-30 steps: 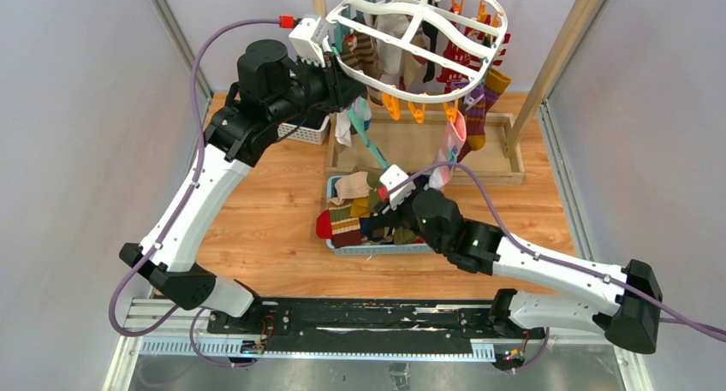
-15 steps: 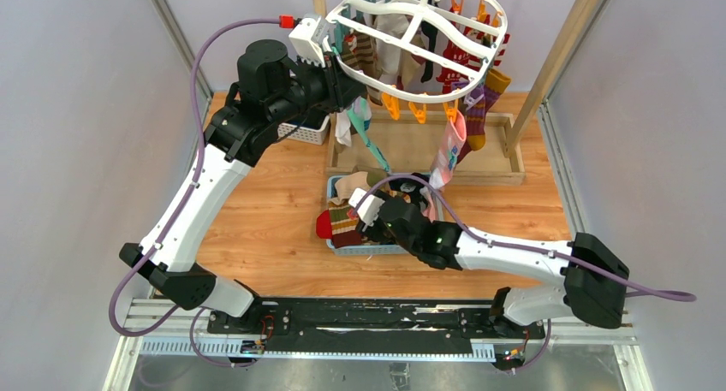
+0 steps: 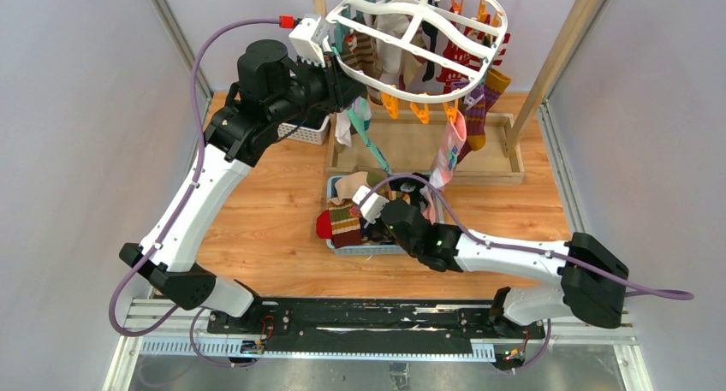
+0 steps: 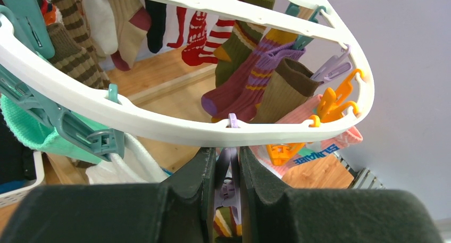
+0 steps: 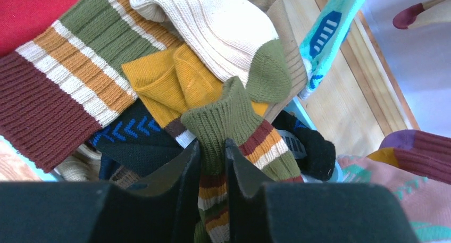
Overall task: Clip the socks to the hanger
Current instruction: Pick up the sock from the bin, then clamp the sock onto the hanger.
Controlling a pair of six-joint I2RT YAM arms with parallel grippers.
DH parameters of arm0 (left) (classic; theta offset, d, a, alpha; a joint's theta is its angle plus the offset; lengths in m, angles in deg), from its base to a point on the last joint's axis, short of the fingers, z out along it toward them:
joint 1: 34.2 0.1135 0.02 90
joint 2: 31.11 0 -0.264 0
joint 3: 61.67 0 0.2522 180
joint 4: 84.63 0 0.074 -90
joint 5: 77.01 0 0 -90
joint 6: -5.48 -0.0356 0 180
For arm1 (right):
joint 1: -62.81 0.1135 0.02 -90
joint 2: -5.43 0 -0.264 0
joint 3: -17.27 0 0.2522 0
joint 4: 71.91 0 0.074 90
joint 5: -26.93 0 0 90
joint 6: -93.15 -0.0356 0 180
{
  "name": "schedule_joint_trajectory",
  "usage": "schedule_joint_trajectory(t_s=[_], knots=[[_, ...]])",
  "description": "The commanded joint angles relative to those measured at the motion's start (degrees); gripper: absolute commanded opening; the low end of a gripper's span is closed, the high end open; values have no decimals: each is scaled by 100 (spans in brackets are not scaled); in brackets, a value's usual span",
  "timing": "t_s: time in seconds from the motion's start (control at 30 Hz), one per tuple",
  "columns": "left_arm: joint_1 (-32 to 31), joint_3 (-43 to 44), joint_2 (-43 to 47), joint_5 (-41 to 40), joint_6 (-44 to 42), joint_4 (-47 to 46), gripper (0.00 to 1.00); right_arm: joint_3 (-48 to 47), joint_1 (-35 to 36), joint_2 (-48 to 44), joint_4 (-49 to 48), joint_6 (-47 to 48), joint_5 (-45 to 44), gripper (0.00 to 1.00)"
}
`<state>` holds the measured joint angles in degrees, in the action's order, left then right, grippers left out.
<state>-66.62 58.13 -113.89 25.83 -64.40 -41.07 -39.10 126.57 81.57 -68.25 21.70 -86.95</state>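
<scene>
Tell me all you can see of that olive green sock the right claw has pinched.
The olive sock is ribbed knit, with maroon, orange and cream stripes lower down. The right gripper pinches it between its black fingers, the cuff standing bunched above them. It rests atop the pile in the blue basket, overlapping a mustard sock, beside a cream sock.

Top external: high behind, looking down, wide.
Left wrist: close at hanger [image 4: 159,127], shared with top.
Right wrist: tight over socks [image 5: 159,78].
</scene>
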Motion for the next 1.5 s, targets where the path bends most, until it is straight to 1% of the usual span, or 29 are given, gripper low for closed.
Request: schedule_joint_trajectory(t_s=[0.0,0.07,0.17,0.23,0.4,0.53,0.63,0.8,0.87,1.03,1.23,1.47], knots=[[20,-78,140,132,-79,289,0,174,37,-462,-238,-167,-54,21],[18,-83,140,135,-86,302,0,263,38,-665,-326,-191,57,18],[18,-83,153,130,-96,301,0,414,31,-915,-458,-232,204,12],[24,-88,159,135,-96,290,0,435,30,-1014,-449,-332,317,10],[23,-100,159,148,-89,293,0,365,26,-1404,-576,-723,608,7],[17,-117,159,173,-65,297,0,327,24,-1748,-1067,-1023,639,7],[20,-121,146,209,-48,294,0,223,30,-1839,-1535,-1218,450,8],[19,-118,160,206,-39,302,0,-61,-53,-1629,-2081,-1610,621,8],[19,-152,176,214,-27,292,0,-133,-57,-1534,-2397,-1662,555,8],[17,-235,205,236,30,254,0,-329,-75,-1163,-3417,-1555,-105,7],[24,-324,210,221,91,180,0,-629,-75,-591,-4325,-1347,-789,6],[18,-408,175,193,161,76,0,-925,-75,-190,-4627,-1542,-736,7]])
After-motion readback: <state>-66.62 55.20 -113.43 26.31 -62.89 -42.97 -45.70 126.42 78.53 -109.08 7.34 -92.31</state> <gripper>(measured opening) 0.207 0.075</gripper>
